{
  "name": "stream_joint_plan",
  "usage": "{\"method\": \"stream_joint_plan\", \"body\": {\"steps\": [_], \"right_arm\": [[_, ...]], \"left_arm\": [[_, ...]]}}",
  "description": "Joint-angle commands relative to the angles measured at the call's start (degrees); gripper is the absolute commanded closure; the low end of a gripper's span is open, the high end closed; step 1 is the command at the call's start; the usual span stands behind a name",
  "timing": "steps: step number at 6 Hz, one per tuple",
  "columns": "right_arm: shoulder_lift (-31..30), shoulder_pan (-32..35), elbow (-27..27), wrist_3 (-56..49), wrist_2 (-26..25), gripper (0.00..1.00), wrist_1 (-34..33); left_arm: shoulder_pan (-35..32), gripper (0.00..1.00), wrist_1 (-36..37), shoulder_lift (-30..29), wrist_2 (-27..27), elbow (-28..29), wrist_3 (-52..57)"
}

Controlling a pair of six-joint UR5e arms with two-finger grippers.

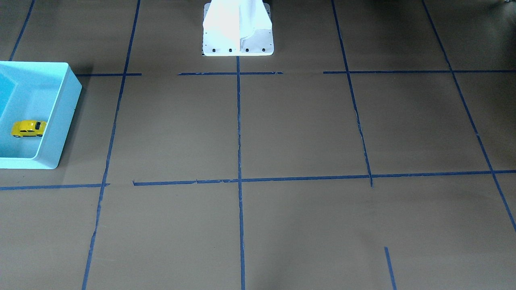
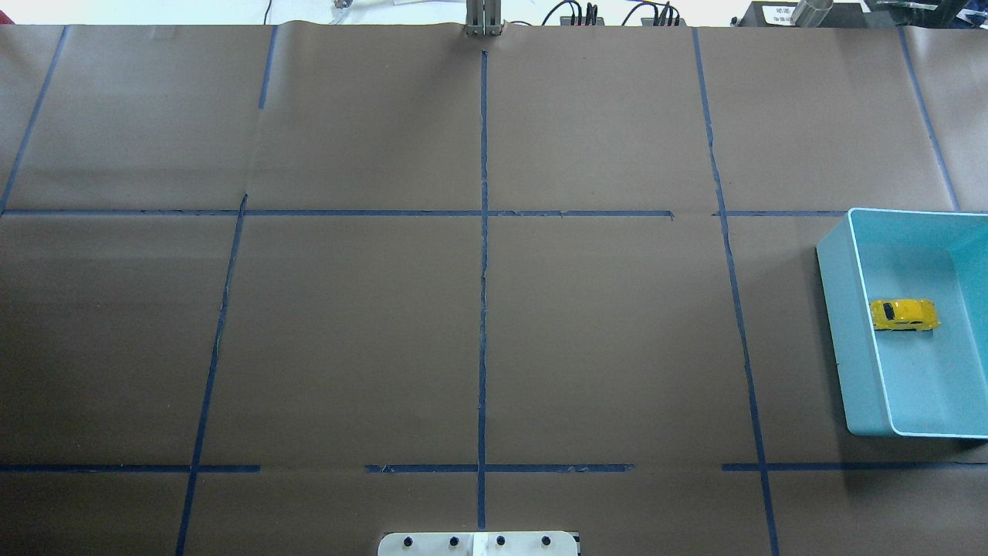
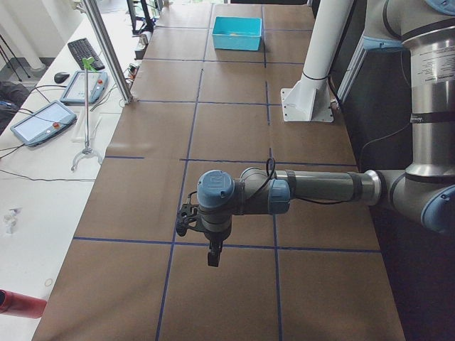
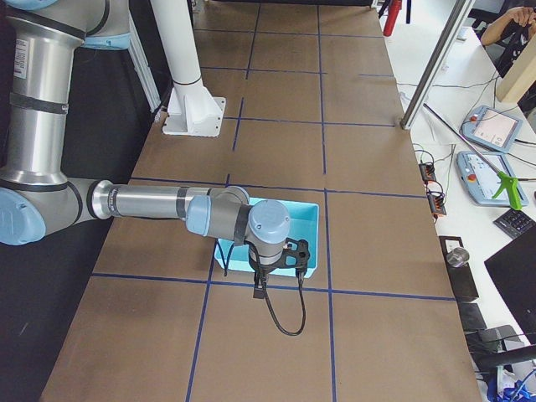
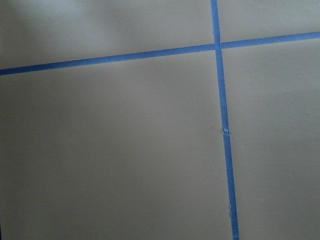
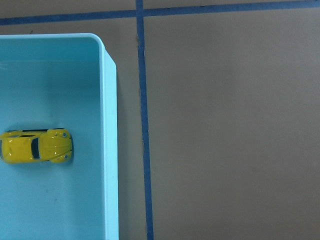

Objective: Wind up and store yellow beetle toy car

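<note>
Brown paper [image 2: 347,340] marked into squares by blue tape [image 2: 483,309] covers the table. At its right end, the yellow beetle toy car [image 2: 905,315] sits upright on its wheels on the floor of the turquoise bin [image 2: 849,363], near the wall that faces the table's middle. The right gripper [image 4: 260,290] hangs above the bin's near edge, and the left gripper [image 3: 212,259] hangs over bare paper by a tape crossing. Whether either is clenched or released cannot be told. A white label [image 2: 778,11] beyond the far edge is too small to read.
</note>
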Motion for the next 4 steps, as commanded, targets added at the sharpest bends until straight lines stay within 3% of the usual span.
{"method": "stream_joint_plan", "body": {"steps": [1, 4], "right_arm": [[0.1, -0.1, -0.1, 0.0, 0.0, 0.00, 0.0], [0.0, -0.1, -0.1, 0.0, 0.0, 0.00, 0.0]], "left_arm": [[0.0, 0.00, 0.1, -0.3, -0.1, -0.4, -0.1], [0.0, 0.00, 0.0, -0.2, -0.1, -0.3, 0.2]]}}
